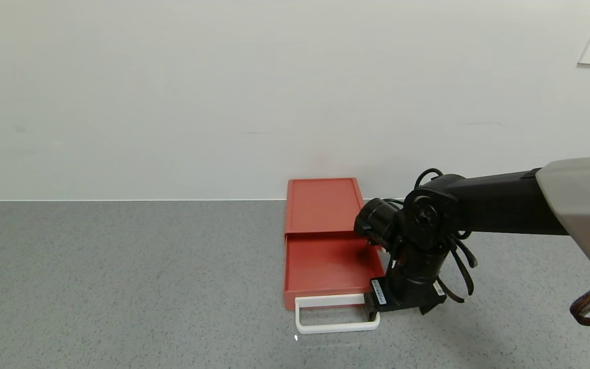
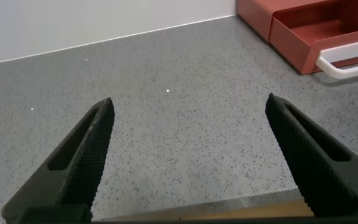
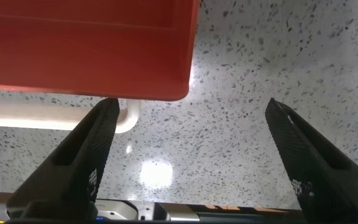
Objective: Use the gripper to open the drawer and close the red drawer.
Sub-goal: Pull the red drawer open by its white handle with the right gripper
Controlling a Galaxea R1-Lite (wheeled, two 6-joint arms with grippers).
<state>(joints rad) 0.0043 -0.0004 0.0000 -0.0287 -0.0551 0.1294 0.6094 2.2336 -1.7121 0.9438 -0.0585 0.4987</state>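
The flat orange-red plastic drawer box (image 1: 322, 205) sits against the desk's back edge, its red tray (image 1: 331, 266) pulled out. The right gripper (image 1: 377, 313) hangs jaws wide, empty, beside the white loop handle (image 1: 337, 325). Closing looks next: push the tray front inward. The left gripper (image 2: 188, 158) idles open.

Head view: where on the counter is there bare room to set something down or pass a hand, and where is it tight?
Bare counter runs from the drawer's left side to the frame's left edge, back to the wall. A bare strip lies in front of the white handle. Tight spot: the drawer's front right corner, where the right tool, open, sits by the handle. The left tool, open, is over bare counter.
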